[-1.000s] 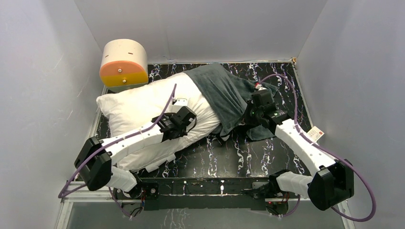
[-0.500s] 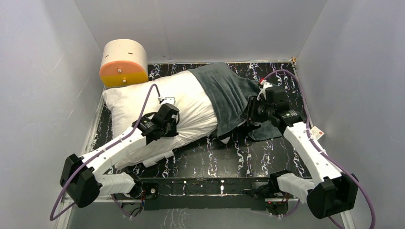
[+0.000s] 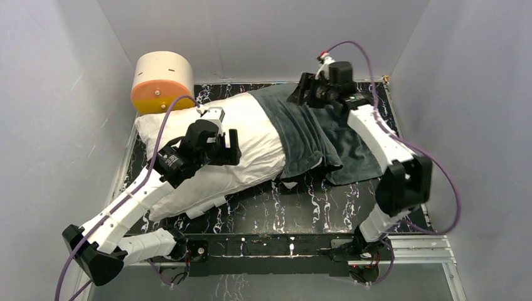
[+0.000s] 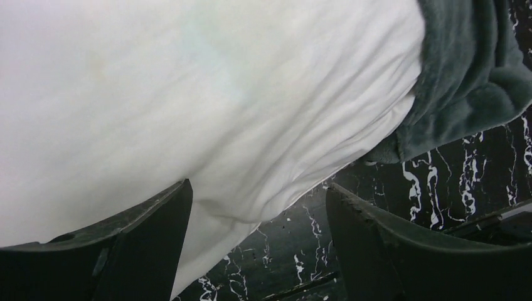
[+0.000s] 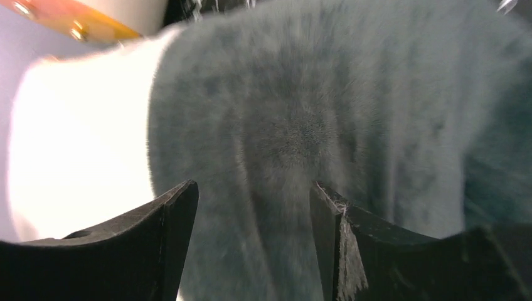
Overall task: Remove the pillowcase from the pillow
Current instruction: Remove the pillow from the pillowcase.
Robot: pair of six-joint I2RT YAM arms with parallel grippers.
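Observation:
The white pillow [image 3: 248,135] lies across the black marble table, and its right end is inside the dark grey plush pillowcase [image 3: 310,128]. My left gripper [image 3: 233,147] hovers open just above the pillow's middle, nothing between its fingers. In the left wrist view the pillow [image 4: 188,94] fills the left and middle of the frame, the pillowcase [image 4: 467,75] edge shows at upper right, and the left gripper [image 4: 257,194] is spread wide. My right gripper [image 3: 302,91] is open above the pillowcase's far edge. The right wrist view shows the right gripper [image 5: 254,188] over grey plush pillowcase [image 5: 313,125], with the pillow [image 5: 75,144] at left.
A cream-and-orange cylinder [image 3: 162,81] stands at the back left corner, touching the pillow's far end. White walls close in on three sides. Bare marble table [image 3: 301,207] lies in front of the pillow. Purple cables loop off both arms.
Both grippers opened and rose. The left let go of the pillow and drew back. The right released the pillowcase and swung to its far edge. The pillowcase now lies flatter.

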